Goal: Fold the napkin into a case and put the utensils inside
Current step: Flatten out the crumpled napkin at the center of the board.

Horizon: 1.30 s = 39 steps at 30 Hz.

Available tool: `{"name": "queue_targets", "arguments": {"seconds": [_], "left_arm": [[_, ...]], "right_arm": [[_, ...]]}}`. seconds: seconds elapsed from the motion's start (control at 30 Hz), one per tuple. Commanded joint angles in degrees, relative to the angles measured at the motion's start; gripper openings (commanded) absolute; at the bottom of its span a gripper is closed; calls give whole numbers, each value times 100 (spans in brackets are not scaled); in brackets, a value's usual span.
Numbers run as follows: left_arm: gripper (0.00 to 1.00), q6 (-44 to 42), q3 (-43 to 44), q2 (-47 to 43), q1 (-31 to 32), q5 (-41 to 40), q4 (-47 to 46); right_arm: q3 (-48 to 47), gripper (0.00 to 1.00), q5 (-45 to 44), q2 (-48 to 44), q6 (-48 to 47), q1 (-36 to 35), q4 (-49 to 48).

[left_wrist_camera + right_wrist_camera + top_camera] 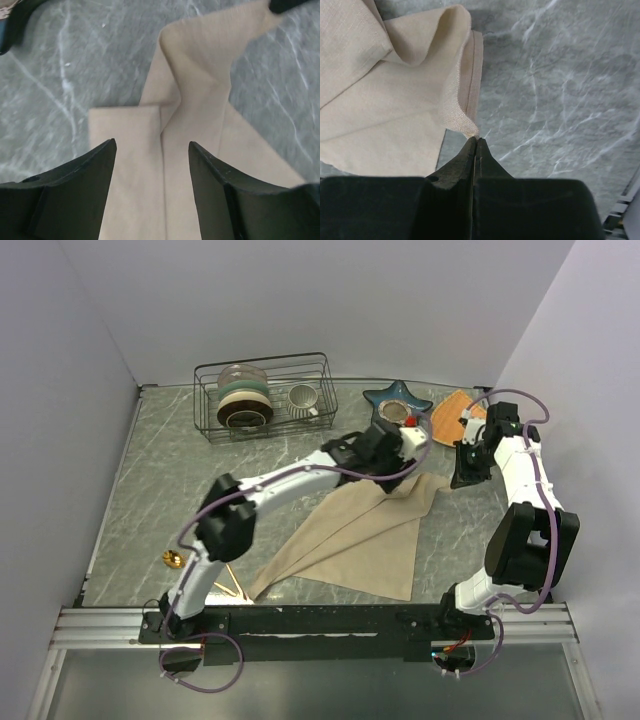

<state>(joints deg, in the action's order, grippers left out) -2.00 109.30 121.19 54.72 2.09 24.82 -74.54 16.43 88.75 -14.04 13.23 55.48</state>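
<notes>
Right jaws pinch 1 corner of the napkin (360,540), likely to hold it taut for folding; left jaws hang wide apart above its fold. It lies mid surface (150,470), spoon (173,559) well apart.

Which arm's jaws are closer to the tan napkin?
Right. The right gripper has its jaws pinched shut on a corner of the napkin, so it touches it. The left gripper is over the napkin with jaws open, gripping nothing.
</notes>
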Motion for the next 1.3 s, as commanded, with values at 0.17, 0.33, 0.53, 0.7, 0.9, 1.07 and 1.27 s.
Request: {"name": "queue_targets", "arguments": {"seconds": [0.17, 0.33, 0.53, 0.7, 0.9, 1.07, 1.27], "left_arm": [[66, 1184, 1287, 1126, 153, -1236, 49], [66, 1123, 1226, 1311, 188, -1316, 41], [67, 1079, 1331, 1451, 241, -1044, 58], [67, 1009, 1410, 1618, 311, -1026, 93], [65, 895, 1393, 1812, 311, -1158, -3], [60, 789, 1375, 1856, 311, -1368, -21], [47, 736, 1305, 1795, 197, -1448, -21]], "right_arm": [[159, 0, 177, -235, 411, 135, -2], [151, 0, 229, -235, 429, 179, -20], [177, 0, 238, -200, 402, 223, -29], [186, 0, 273, -165, 394, 259, -38], [168, 0, 309, -148, 350, 302, -3], [177, 0, 309, -147, 323, 338, 6], [177, 0, 309, -139, 297, 390, 15]]}}
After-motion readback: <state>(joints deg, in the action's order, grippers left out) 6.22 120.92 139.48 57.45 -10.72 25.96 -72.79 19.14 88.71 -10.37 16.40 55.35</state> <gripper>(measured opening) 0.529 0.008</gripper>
